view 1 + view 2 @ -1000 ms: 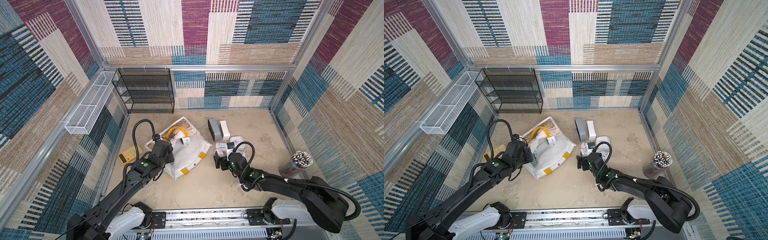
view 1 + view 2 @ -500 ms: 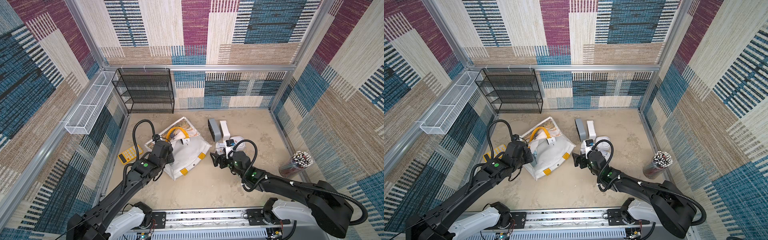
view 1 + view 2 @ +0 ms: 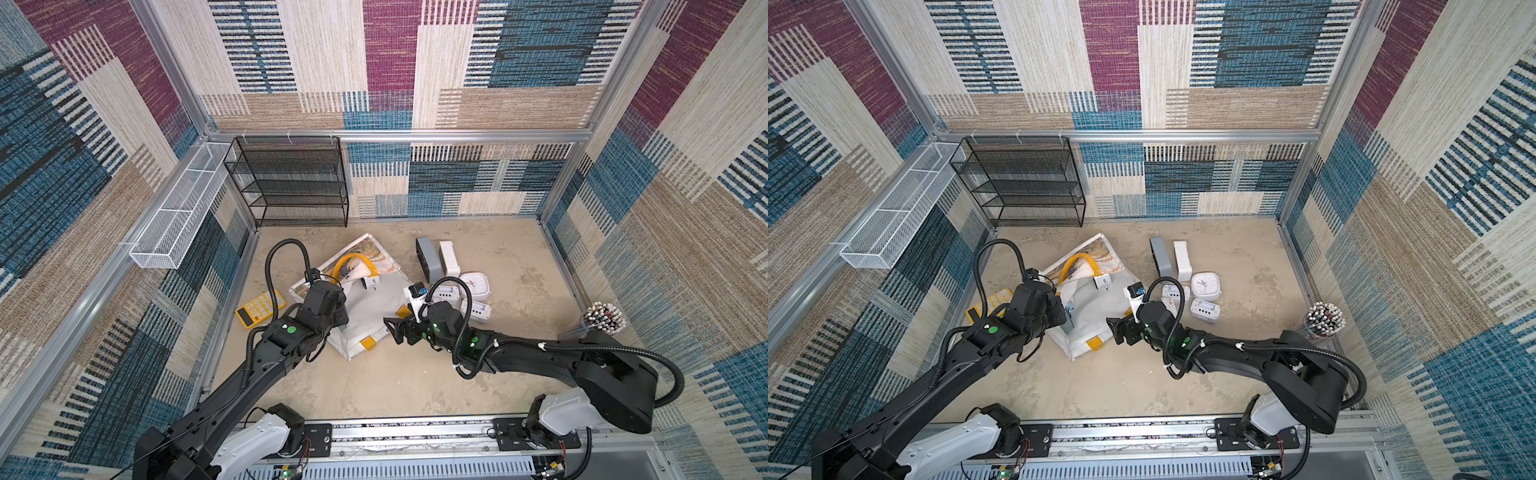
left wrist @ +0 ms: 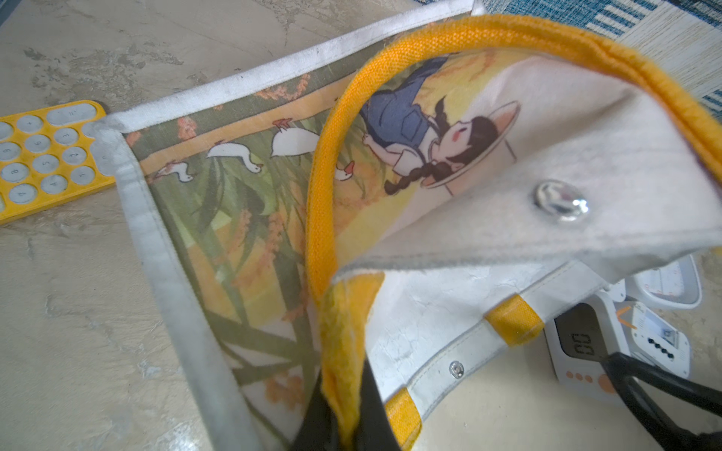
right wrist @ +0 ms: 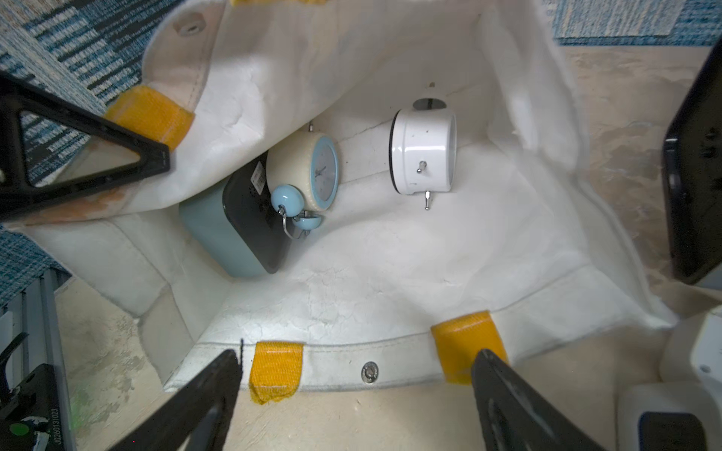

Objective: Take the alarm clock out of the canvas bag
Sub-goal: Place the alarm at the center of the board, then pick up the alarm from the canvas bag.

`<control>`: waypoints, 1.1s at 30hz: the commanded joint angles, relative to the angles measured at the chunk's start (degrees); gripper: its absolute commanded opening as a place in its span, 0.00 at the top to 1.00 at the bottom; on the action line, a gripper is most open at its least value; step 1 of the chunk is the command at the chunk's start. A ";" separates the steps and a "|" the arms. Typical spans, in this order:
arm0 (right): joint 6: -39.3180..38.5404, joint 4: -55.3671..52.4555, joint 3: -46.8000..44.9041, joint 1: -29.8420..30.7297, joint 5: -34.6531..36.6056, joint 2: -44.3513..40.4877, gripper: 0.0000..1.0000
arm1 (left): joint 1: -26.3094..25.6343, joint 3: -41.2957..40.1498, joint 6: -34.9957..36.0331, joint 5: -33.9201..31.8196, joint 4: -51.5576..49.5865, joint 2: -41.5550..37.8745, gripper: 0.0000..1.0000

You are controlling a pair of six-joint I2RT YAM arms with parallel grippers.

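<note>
1. In a top view, the right gripper [image 3: 394,330] stands wide open at the mouth of the canvas bag [image 3: 370,309].
2. Left wrist: the left gripper [image 4: 344,423] is clamped on the bag's yellow strap [image 4: 322,218].
3. Right wrist: ahead of the right gripper's spread fingers [image 5: 207,390], inside the bag, lie a white alarm clock [image 5: 424,152], a cream alarm clock [image 5: 301,172] and a teal clock [image 5: 218,234].

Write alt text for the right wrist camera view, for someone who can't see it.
Inside an open white canvas bag with yellow strap patches lie three clocks: a white round metal alarm clock, a cream twin-bell alarm clock with a blue face, and a teal box-shaped clock with a black front. The right gripper stands open at the bag's rim.
</note>
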 commanded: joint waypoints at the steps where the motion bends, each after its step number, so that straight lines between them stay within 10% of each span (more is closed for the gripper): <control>1: -0.24 0.22 3.70 1.18 -0.38 3.67 0.06 | 0.07 0.66 0.10 -1.08 -0.72 -0.14 1.00; 33: -1.12 5.64 21.33 3.57 -10.39 24.34 0.01 | 0.05 -0.42 -0.93 -0.57 0.65 -2.75 1.00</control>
